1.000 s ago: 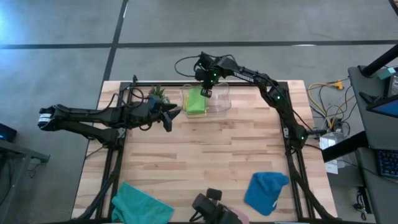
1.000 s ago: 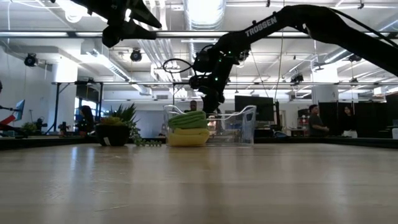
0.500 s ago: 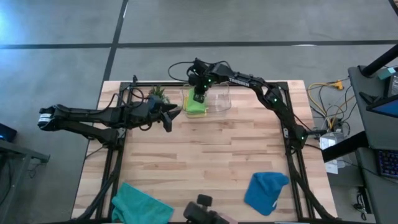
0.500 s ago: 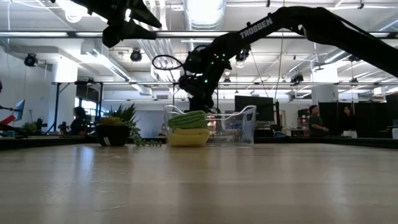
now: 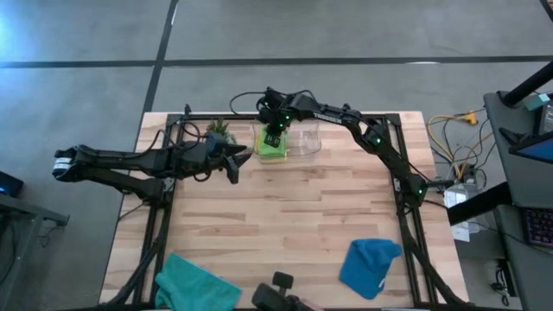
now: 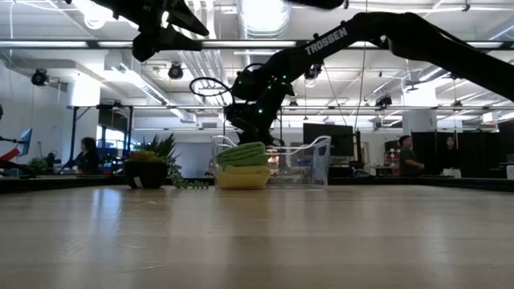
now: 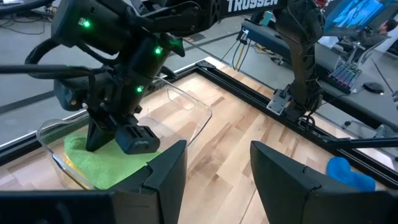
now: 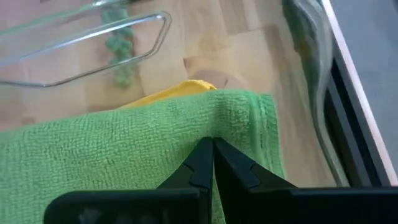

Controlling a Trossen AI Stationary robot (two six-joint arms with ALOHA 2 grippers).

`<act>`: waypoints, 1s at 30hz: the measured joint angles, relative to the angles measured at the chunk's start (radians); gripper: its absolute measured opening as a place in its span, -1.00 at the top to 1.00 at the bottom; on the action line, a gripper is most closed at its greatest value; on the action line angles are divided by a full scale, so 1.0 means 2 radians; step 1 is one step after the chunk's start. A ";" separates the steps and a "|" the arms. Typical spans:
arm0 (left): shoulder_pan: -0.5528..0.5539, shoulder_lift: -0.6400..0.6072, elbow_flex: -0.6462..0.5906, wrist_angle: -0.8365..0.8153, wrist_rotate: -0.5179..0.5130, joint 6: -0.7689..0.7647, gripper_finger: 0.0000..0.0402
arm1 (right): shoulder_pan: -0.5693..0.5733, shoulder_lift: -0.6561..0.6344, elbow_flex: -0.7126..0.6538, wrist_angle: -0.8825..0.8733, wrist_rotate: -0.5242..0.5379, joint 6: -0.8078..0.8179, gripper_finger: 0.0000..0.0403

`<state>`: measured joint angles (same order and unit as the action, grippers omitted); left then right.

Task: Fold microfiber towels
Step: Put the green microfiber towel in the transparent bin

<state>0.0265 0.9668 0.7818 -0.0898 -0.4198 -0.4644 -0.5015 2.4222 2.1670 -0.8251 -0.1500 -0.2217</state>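
A lime green towel (image 5: 271, 147) lies folded on a folded yellow towel (image 6: 243, 177) in the left end of the clear bin (image 5: 309, 141) at the table's far edge. My right gripper (image 5: 273, 136) is shut and points steeply down at the green towel's top. A teal towel (image 5: 195, 286) lies crumpled at the near left. A blue towel (image 5: 370, 266) lies crumpled at the near right. My left gripper (image 5: 235, 164) hangs open above the table, left of the bin, with nothing between its fingers. My right gripper has its shut fingertips (image 8: 211, 152) down on the lime green towel's top layer (image 8: 236, 124), near one folded edge. The fingers come from above, slanting down into the bin. The towel lies flat on the yellow towel inside the bin.
A small potted plant (image 5: 218, 131) stands left of the bin, near my left gripper. A black frame (image 5: 164, 216) runs along the table's left, right and far edges. A dark device (image 5: 281, 294) sits at the near edge. Bare wood lies between the bin and the two crumpled towels.
My right gripper, shut all the while, has gone toward the table's left edge and down, from above the bin's middle onto the lime green towel. The towels have kept their places.
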 joint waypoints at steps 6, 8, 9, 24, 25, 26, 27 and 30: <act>0.000 0.000 0.000 0.000 0.000 0.000 0.20 | -0.011 -0.024 0.008 -0.043 0.013 0.014 0.96; 0.000 0.000 0.000 0.001 0.000 0.000 0.20 | -0.015 -0.032 0.009 -0.070 0.014 0.014 0.96; 0.000 0.000 0.000 0.001 0.000 0.000 0.20 | -0.017 -0.033 0.008 -0.083 0.015 0.013 0.96; 0.000 0.001 0.000 0.000 0.001 0.004 0.20 | -0.014 -0.034 -0.020 -0.099 0.010 0.010 0.96; 0.000 0.001 0.000 0.000 0.001 0.004 0.20 | -0.014 -0.036 -0.019 -0.100 0.009 0.010 0.96; 0.000 0.001 0.000 0.000 0.001 0.004 0.20 | -0.013 -0.039 -0.016 -0.103 0.004 0.010 0.96; 0.000 0.001 0.000 0.000 0.001 0.004 0.20 | -0.011 -0.044 -0.015 -0.108 -0.006 0.010 0.96; 0.000 0.001 0.000 0.000 0.001 0.004 0.20 | 0.001 -0.050 -0.012 -0.135 -0.029 0.013 0.96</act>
<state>0.0265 0.9680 0.7809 -0.0900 -0.4183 -0.4568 -0.4994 2.3226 2.1422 -1.0956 -0.2085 -0.1958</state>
